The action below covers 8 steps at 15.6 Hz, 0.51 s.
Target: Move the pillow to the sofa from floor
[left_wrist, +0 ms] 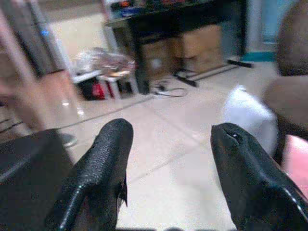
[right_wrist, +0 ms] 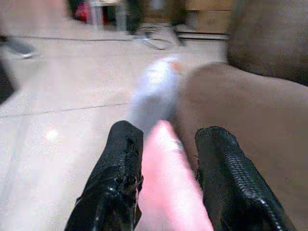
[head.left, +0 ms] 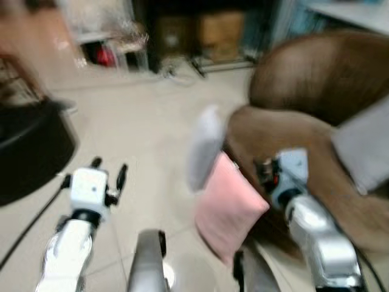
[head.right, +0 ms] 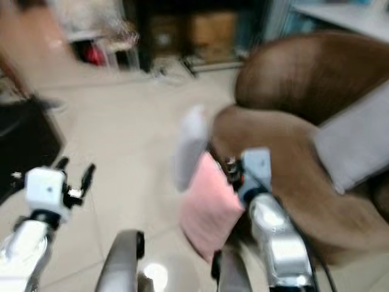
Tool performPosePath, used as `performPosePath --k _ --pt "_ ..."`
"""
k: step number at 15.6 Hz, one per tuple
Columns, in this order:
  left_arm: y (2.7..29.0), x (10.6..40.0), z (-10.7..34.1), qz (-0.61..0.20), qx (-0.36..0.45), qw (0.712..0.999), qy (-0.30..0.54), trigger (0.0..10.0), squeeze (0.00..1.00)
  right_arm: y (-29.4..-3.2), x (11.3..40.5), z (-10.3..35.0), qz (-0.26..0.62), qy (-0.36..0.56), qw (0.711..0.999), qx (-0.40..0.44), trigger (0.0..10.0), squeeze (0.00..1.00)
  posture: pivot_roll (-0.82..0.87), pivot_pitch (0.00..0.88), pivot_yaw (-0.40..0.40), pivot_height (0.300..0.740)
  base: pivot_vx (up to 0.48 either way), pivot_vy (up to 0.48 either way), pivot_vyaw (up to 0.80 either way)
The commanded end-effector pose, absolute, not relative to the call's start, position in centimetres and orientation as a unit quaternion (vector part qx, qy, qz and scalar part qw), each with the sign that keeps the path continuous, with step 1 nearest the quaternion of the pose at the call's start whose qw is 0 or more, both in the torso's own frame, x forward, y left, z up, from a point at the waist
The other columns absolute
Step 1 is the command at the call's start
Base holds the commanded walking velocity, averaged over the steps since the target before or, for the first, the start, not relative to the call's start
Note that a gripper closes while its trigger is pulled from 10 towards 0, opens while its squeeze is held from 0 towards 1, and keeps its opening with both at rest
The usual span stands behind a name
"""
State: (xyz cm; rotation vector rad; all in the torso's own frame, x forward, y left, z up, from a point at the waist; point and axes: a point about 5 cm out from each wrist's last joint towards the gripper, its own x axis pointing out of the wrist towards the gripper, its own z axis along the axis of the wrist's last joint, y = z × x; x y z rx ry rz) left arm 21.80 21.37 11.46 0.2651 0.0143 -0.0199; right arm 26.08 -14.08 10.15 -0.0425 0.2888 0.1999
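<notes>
- Head views are blurred, so I take it the rig is in motion; reading what I can.
- Pink pillow (head.left: 230, 207) stands on edge on the tiled floor (head.left: 146, 134), leaning against the front of the brown sofa (head.left: 316, 91). Its long axis runs roughly upright, tilted a little toward the sofa.
- A second, white pillow (head.left: 205, 146) stands just behind the pink one, also against the sofa front. Too smeared to say whether the two touch.
- Right gripper (right_wrist: 166, 163): jaws open in the air, clear of the pink pillow, which is beyond them. The pink fabric shows in the gap between them, but I judge them not closed on it.
- Left gripper (left_wrist: 168, 159): jaws set wide, nothing between them, pointing out over bare floor toward the dark shelving (left_wrist: 183, 24) across the room. It hangs well apart from either pillow.
- Key relation: the pink pillow stands apart from the right jaws and the sofa seat lies just beyond and above it, on the robot's right. The right arm is plainly the nearer one.
- My judgement: the coming move is a grasp, then a lift up and over the sofa's front edge; risk is the soft pillow slipping from a pinch on its rim.
- A grey cushion (head.left: 364, 146) already lies on the sofa seat.
</notes>
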Motion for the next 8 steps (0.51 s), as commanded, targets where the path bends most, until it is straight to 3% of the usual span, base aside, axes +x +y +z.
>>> performPosePath --k 1,8 --pt "20.37 22.4 12.25 -0.026 0.125 0.992 -0.014 10.0 0.0 -14.77 26.41 11.07 0.09 0.128 0.987 -0.036 10.0 0.0 -0.08 0.0 -0.043 0.583 0.368 0.0 0.0" --pt "20.29 22.26 12.15 -0.028 0.125 0.992 -0.014 10.0 0.0 -15.14 26.42 10.88 0.077 0.135 0.987 -0.026 10.0 0.0 -0.08 0.0 -0.046 0.583 0.366 0.0 0.0"
